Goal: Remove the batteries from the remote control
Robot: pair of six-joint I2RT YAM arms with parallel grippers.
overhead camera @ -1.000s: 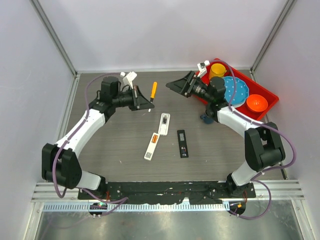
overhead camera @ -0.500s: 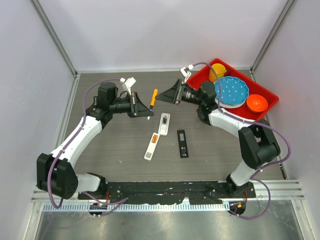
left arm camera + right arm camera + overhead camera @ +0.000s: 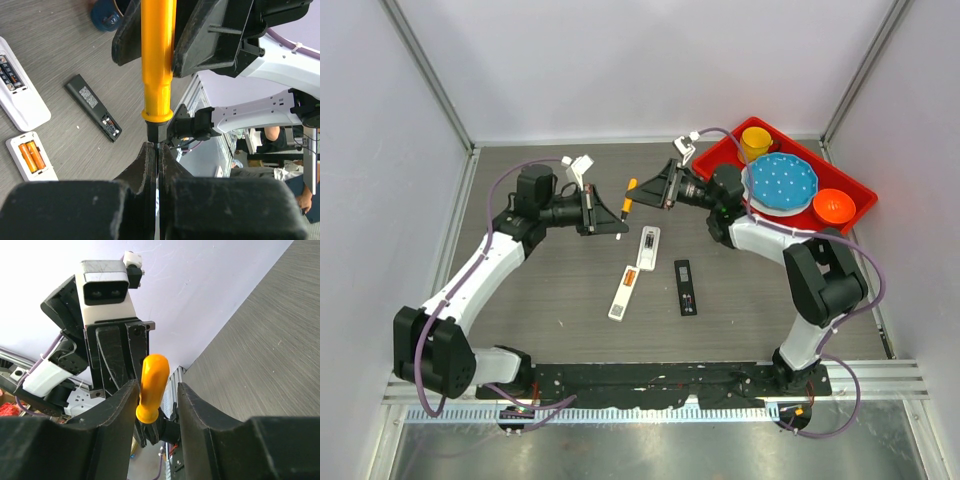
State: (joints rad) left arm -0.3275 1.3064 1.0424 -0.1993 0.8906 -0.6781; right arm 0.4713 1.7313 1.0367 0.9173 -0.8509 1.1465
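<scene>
**Batteries in their remotes, screwdriver between both grippers**

Black rail (image 3: 650,378) carries both arm bases at the near edge, with a bright metal ledge in front of it. Beyond lies the table (image 3: 550,300), a dark grey wood-grain board.

Three remotes lie face down near its middle, backs open. The near white remote (image 3: 619,300) has two orange batteries (image 3: 631,278) in its bay. Just right of it, apart, lies the black remote (image 3: 687,287). The far white remote (image 3: 648,243) holds dark batteries (image 3: 10,75).

Above and beyond them the grippers meet in the air. The left gripper (image 3: 157,150) is clamped tight on the thin metal shaft of the screwdriver (image 3: 158,60). The right gripper (image 3: 157,386) straddles its orange handle, jaws close against it; whether they pinch it I cannot tell.

At far right sits a red tray (image 3: 850,200) holding a yellow cup (image 3: 756,140), a blue plate (image 3: 782,182) and an orange bowl (image 3: 832,206). Pale walls (image 3: 650,60) with slim metal corner posts close in three sides.
</scene>
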